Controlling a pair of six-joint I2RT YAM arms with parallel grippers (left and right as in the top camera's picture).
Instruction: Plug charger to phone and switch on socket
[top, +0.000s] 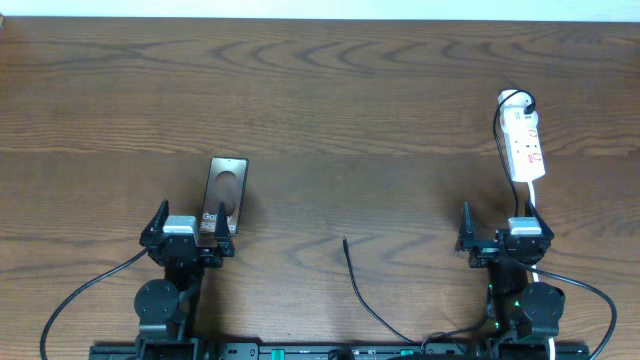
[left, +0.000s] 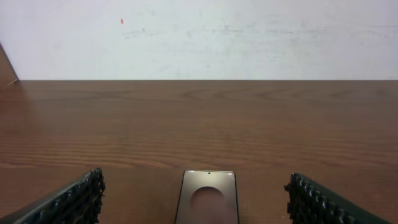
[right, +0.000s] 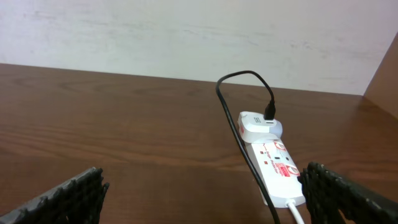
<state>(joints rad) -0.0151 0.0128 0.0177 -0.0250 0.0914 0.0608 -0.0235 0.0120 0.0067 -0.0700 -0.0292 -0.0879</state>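
The phone lies flat on the wooden table, its near end well below my left gripper's open fingers; it also shows in the left wrist view, low and centred between the fingers of the left gripper. The socket lies at the far right, with a white adapter plugged into its far end. The charger cable ends in a free plug tip on the table between the arms. My right gripper is open and empty just short of the socket.
The black cable loops from the adapter and runs along the socket's left side toward the right arm. The socket's white cord leaves its near end. A white wall stands behind the table's far edge.
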